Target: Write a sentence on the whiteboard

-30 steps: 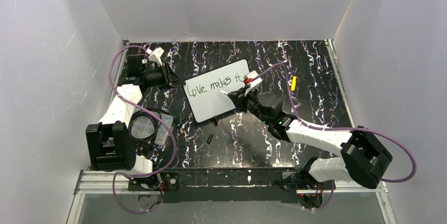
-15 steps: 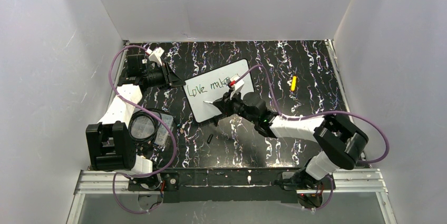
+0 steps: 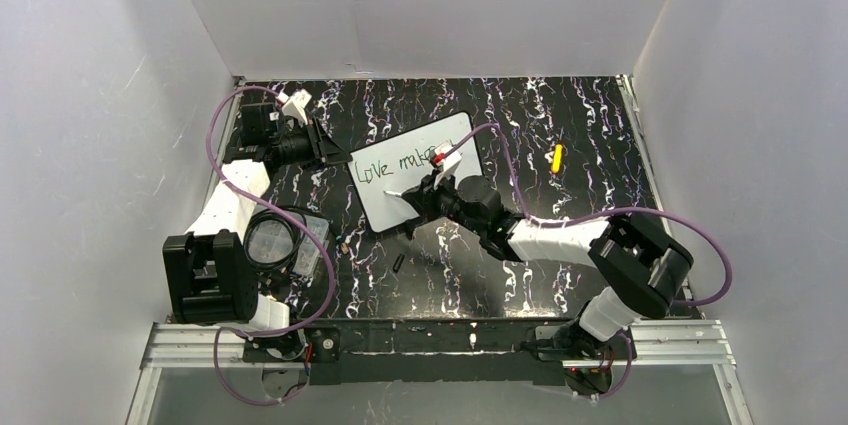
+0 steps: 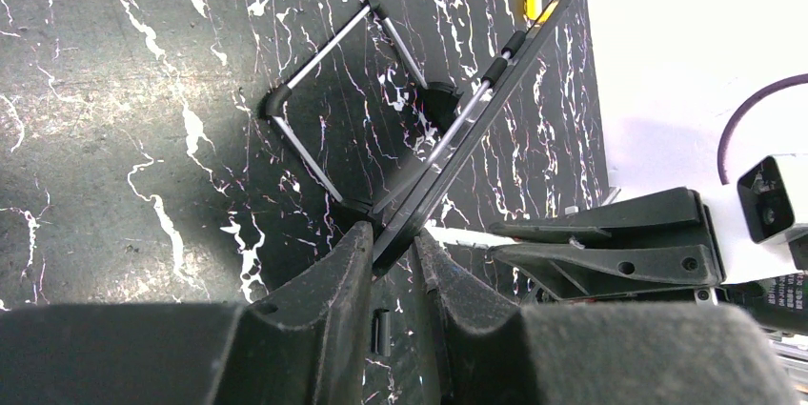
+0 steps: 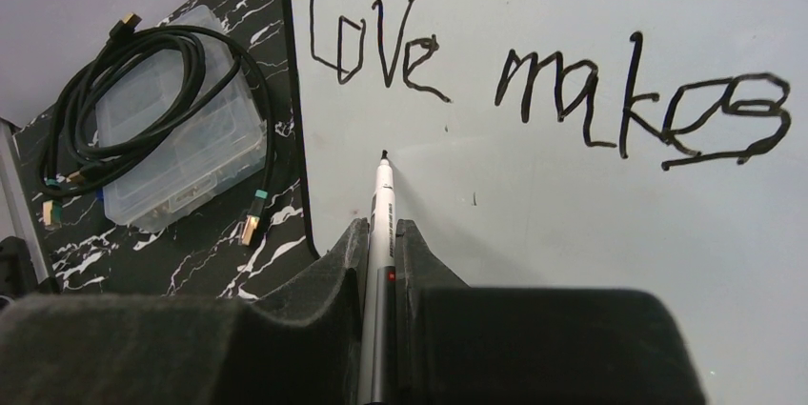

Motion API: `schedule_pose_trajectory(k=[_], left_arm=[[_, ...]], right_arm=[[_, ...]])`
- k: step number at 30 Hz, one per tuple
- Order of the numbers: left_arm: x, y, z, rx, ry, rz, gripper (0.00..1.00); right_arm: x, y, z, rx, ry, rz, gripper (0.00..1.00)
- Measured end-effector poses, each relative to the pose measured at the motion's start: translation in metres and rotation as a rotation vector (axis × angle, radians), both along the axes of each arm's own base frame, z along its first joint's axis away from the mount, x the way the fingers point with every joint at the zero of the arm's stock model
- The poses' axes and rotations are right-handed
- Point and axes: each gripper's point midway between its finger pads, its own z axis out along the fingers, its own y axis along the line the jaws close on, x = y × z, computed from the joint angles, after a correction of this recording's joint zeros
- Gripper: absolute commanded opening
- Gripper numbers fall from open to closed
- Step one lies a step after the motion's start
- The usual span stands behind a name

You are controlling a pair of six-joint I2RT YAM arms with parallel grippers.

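Showing "Love makes": black-rimmed whiteboard | left jaws pinch its edge | right jaws clamp pen

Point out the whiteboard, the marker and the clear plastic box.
whiteboard (image 5: pixel 572 262): right wrist view, blank lower area.
marker (image 5: pixel 383 200): right wrist view, white barrel behind the tip.
clear plastic box (image 5: pixel 176 176): right wrist view, bare lid.
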Motion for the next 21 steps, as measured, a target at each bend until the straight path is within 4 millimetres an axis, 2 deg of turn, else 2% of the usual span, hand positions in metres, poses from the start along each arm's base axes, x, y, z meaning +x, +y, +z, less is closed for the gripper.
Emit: schedule_pose_trajectory(k=[11,21], left_arm=[[0.0,0.0,0.0,0.0,0.0,0.0,0.19],[0.0,0.0,0.0,0.0,-0.001,0.0,0.19]], right_arm=[[-0.021,-0.005,-0.032,-0.052,0.062,0.01,0.01],[-0.023,-0.005,-0.033,-0.047,0.071,-0.009,0.01]])
